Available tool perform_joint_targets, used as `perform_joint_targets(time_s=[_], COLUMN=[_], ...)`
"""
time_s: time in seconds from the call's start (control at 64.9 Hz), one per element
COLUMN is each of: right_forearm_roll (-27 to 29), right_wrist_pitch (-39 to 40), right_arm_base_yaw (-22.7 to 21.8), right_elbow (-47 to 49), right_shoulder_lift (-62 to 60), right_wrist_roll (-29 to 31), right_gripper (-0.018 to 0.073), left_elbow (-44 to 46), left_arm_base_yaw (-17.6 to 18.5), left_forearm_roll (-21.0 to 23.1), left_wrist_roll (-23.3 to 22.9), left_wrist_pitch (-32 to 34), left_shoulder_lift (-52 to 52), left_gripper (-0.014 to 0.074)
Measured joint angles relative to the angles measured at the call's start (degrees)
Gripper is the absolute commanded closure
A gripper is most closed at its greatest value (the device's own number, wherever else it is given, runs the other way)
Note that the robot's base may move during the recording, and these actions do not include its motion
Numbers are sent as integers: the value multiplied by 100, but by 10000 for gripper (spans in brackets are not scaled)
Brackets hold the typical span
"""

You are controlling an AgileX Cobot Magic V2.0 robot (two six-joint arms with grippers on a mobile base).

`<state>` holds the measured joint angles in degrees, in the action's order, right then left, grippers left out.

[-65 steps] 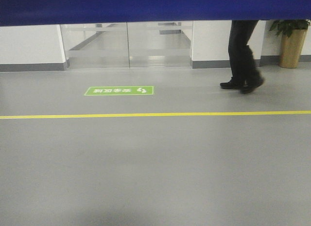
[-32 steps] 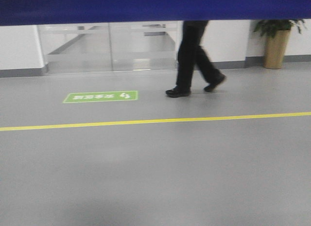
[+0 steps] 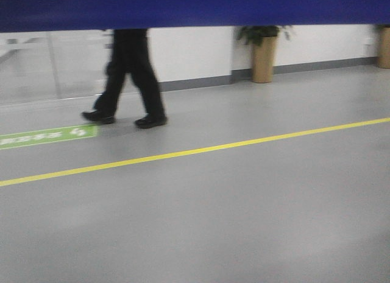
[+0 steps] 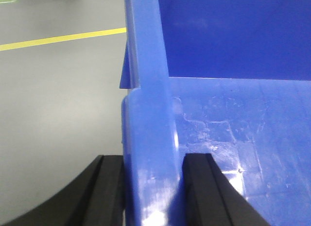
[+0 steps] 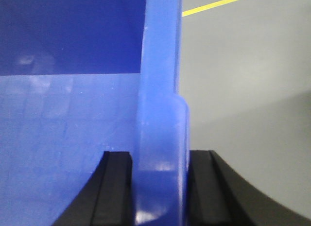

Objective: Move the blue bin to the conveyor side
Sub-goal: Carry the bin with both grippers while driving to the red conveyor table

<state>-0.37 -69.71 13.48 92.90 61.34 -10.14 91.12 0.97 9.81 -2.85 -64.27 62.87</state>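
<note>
Grey floor [image 3: 244, 222] with a dull sheen fills the front view, crossed by a slanting yellow line [image 3: 201, 150]. The blue bin [image 4: 233, 129] sits between the two arms. Its left wall stands upright between the black fingers [image 4: 109, 187] of the left tool [image 4: 153, 189], which is clamped on the thick rim, one finger outside and one inside. The right tool [image 5: 160, 187] pinches the opposite wall the same way. The bin's scuffed inner bottom shows in both wrist views, and bare floor lies beyond each outer wall. In the front view a blue band runs along the whole top edge.

Beyond the yellow line a person's legs [image 3: 131, 76] in black trousers and shoes are in mid-stride. A potted plant [image 3: 263, 55] stands against the white wall [image 3: 195, 52]. A green floor sign [image 3: 46, 137] carries white characters, too blurred to read.
</note>
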Motion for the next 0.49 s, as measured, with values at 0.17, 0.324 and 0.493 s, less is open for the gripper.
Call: perform_joint_targets(time_s=[0.17,0.324,0.493], right_forearm_roll=[0,0,0], right_wrist_pitch=[0,0,0], right_arm_base_yaw=[0,0,0], right_elbow=[0,0,0], right_shoulder_lift=[0,0,0], right_wrist_roll=[0,0,0], right_gripper=[648,648,648], left_elbow=[0,0,0], left_arm_base_yaw=[0,0,0], left_forearm_roll=[0,0,0], left_wrist_roll=[0,0,0], left_wrist_pitch=[0,0,0], left_shoulder_lift=[0,0,0], left_gripper=[615,615,615])
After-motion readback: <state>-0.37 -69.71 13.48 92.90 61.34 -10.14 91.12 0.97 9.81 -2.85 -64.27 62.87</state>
